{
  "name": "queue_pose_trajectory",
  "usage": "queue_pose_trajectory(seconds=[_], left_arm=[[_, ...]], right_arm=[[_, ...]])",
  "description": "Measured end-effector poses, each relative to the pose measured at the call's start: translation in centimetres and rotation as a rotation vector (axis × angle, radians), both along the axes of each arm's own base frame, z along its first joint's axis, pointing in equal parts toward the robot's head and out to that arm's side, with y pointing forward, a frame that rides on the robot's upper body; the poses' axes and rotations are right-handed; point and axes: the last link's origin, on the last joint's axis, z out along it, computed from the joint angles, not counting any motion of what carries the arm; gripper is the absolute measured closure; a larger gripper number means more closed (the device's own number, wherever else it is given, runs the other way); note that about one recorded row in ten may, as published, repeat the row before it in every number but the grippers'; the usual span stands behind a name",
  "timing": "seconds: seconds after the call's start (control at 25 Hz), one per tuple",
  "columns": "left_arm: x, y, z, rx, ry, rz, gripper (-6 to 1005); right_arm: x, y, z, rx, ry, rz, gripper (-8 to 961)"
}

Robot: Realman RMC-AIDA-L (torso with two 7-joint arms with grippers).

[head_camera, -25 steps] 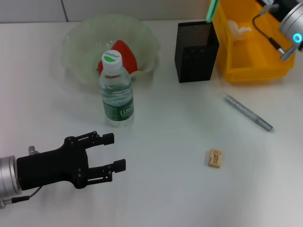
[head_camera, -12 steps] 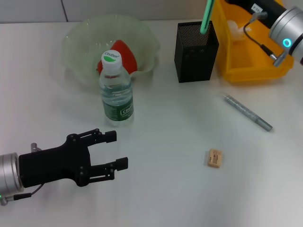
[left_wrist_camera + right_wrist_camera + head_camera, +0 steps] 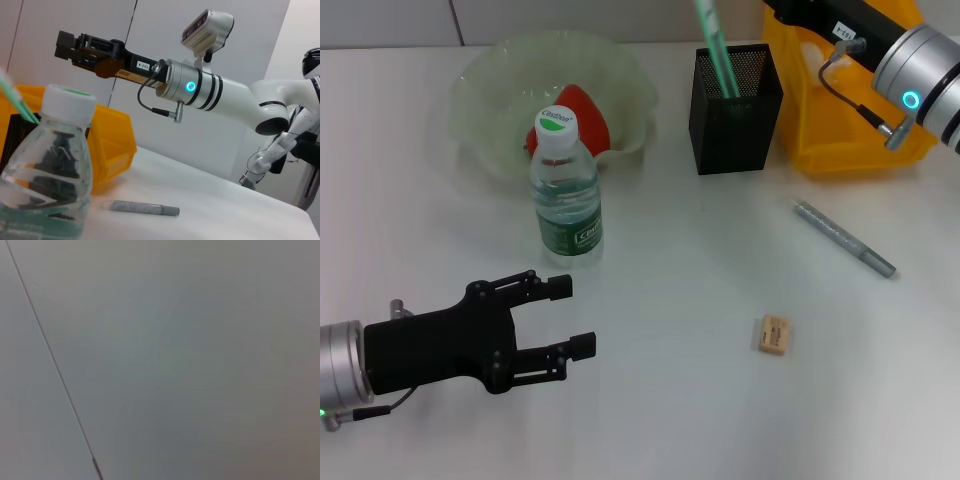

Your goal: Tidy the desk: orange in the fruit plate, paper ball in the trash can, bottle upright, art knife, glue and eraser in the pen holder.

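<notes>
White bench (image 3: 670,400) carries everything. Left end effector (image 3: 575,316) hovers low over its near left part, black fingers (image 3: 558,287) spread apart and gripping nothing. Just beyond those fingertips stands the bottle (image 3: 565,190), upright, capped white and green; in the left wrist view it fills the near foreground (image 3: 47,165). Behind the bottle sits the pale green plate (image 3: 485,75) with the orange (image 3: 582,115) inside it, partly hidden by the bottle cap.

Right end effector (image 3: 67,45) is raised above the far right of the bench, over the pen holder (image 3: 734,110); only its arm (image 3: 880,35) shows in the head view, and the fingers cannot be made out as spread or closed. A green stick (image 3: 717,45) leans in the holder, its lower end inside the mesh and its top slanting out of the picture; whether the right end effector touches it cannot be told. Just beside the holder, under the right arm, sits the yellow bin (image 3: 850,130).

Well off to the right of the left end effector, the eraser (image 3: 774,334) lies flat on the bench. Farther away from it, nearer the bin, the grey knife (image 3: 844,239) lies at a slant, also seen past the bottle in the left wrist view (image 3: 145,208). Right wrist camera shows only a blank grey wall.
</notes>
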Motion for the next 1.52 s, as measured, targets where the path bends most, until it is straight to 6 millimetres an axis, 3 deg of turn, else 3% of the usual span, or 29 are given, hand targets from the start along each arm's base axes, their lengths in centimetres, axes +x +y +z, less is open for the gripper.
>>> queue_pose_trajectory(seconds=[0.04, 0.24, 0.48, 0.52, 0.6, 0.64, 0.72, 0.76, 0.92, 1.08, 1.2, 1.24, 1.52], left_arm=[[0.0, 0.0, 0.0, 0.000, -0.002, -0.001, 200], [0.2, 0.0, 0.1, -0.002, -0.012, -0.007, 200], [0.3, 0.0, 0.3, -0.006, -0.021, -0.011, 200], [0.4, -0.1, 0.4, -0.009, -0.026, -0.013, 200], [0.5, -0.1, 0.5, -0.014, -0.034, -0.022, 200], [0.6, -0.2, 0.6, -0.019, -0.037, -0.031, 200], [0.7, -0.1, 0.6, -0.020, -0.037, -0.037, 200], [0.7, -0.2, 0.7, -0.023, -0.035, -0.038, 200], [0.7, -0.1, 0.7, -0.037, -0.027, -0.039, 200], [0.8, -0.1, 0.7, -0.045, -0.026, -0.042, 200], [0.8, -0.2, 0.8, -0.047, -0.029, -0.043, 200], [0.8, -0.2, 0.8, -0.048, -0.030, -0.042, 200], [0.8, -0.3, 0.7, -0.053, -0.034, -0.034, 200]], right_arm=[[-0.1, -0.2, -0.1, -0.005, 0.003, 0.011, 543], [-1.1, -0.7, 0.6, -0.073, -0.002, 0.090, 488], [-3.2, -1.9, 2.4, -0.306, -0.123, 0.196, 496], [-4.3, -2.9, 3.6, -0.412, -0.208, 0.235, 497], [-4.8, -3.3, 4.4, -0.453, -0.252, 0.244, 496], [-5.8, -4.6, 6.0, -0.562, -0.366, 0.247, 496], [-6.7, -5.5, 7.1, -0.618, -0.468, 0.254, 496], [-6.7, -5.5, 7.1, -0.618, -0.468, 0.254, 495], [-8.8, -7.6, 8.2, -0.778, -0.773, 0.264, 494], [-9.4, -7.9, 7.7, -0.831, -0.903, 0.239, 493], [-9.4, -8.1, 6.1, -0.868, -1.032, 0.218, 492], [-9.0, -8.2, 4.7, -0.902, -1.099, 0.206, 492], [-8.0, -8.4, 0.7, -0.979, -1.212, 0.170, 490]])
